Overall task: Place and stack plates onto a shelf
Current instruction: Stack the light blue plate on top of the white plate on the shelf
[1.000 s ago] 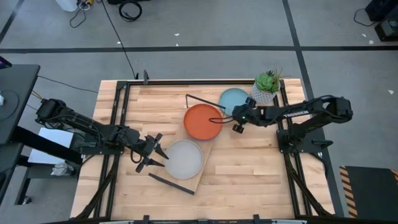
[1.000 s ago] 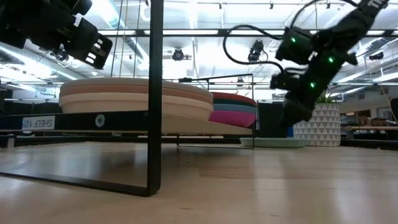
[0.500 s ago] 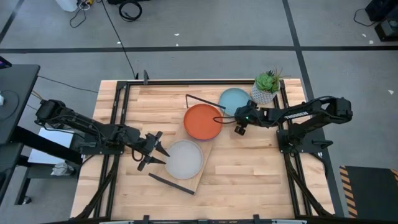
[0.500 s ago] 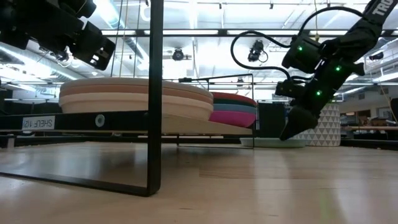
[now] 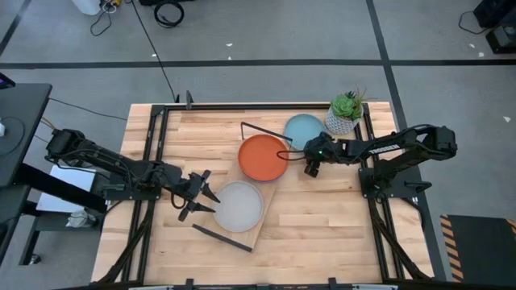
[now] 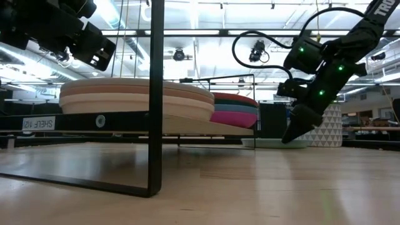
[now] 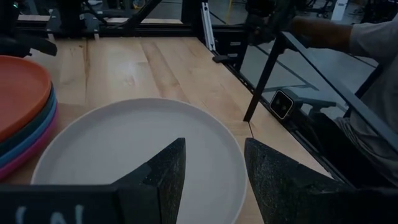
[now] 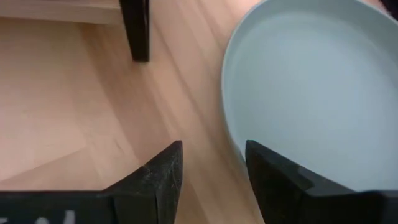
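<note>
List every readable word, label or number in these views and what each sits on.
White sticker on the shelf's dark front edge, low view: print shows mirrored, roughly "SHELF 12"; the last characters are unclear.
White letters on the right arm, top right corner of the low view: cut off, unreadable.
Nothing else legible.

Shelf (image 5: 260, 211): long light-wood plank on thin black end brackets, set diagonally mid-table. Two plate stacks on it. Near stack topped by a grey plate (image 5: 239, 206), cream-looking plates beneath in the low view. Far stack topped by an orange plate (image 5: 263, 157), with teal and magenta rims below; exact count unclear. Light blue plate (image 5: 304, 129) lies flat on the tabletop, just beside the shelf's far end.
</note>
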Robot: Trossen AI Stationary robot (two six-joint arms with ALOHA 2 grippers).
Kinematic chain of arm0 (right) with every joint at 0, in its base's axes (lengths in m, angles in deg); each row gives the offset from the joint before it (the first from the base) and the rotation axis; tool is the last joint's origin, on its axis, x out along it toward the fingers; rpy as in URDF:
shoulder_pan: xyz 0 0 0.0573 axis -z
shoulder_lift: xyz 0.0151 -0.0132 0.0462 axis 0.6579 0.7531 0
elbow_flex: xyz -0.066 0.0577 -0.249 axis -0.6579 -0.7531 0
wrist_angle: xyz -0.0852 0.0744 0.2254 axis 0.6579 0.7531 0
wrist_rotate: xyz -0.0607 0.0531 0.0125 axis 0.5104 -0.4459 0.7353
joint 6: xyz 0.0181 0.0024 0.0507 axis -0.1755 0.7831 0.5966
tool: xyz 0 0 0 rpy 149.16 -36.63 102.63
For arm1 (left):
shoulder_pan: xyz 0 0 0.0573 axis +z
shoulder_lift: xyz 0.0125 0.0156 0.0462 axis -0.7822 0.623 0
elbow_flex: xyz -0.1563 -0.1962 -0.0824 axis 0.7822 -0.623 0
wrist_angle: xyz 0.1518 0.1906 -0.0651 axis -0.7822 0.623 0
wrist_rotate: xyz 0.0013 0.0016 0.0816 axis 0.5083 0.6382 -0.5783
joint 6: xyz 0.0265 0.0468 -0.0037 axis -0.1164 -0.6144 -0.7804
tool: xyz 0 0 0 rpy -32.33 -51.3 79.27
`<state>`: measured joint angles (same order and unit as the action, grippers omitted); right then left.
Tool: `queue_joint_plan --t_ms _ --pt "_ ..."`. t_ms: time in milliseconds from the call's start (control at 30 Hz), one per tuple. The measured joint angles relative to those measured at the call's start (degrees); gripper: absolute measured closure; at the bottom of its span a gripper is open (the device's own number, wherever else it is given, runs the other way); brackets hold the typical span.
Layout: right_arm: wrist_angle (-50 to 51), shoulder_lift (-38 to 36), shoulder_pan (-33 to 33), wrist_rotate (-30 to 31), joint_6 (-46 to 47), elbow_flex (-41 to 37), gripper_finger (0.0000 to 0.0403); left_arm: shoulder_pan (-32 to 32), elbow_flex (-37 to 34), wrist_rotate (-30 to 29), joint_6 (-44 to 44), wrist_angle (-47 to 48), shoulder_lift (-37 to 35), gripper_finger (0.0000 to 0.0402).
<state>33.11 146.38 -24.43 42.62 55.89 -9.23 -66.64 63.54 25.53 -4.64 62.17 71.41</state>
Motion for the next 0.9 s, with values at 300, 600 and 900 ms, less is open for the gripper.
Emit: queue_joint_plan --t_ms 300,600,900 --pt "3.3 0.0 -1.2 -6.1 2.1 0.0 0.0249 0.0 0.0 0.0 0.0 0.1 0.0 0.0230" --pt "6.5 0.0 -7.2 -6.7 8.0 0.0 0.0276 0.0 0.0 0.0 0.0 0.1 0.0 0.0230" --pt "8.6 -0.1 -14.2 -1.0 13.8 0.1 0.0364 -1.2 0.0 0.0 0.0 -4.4 0.0 0.0230"
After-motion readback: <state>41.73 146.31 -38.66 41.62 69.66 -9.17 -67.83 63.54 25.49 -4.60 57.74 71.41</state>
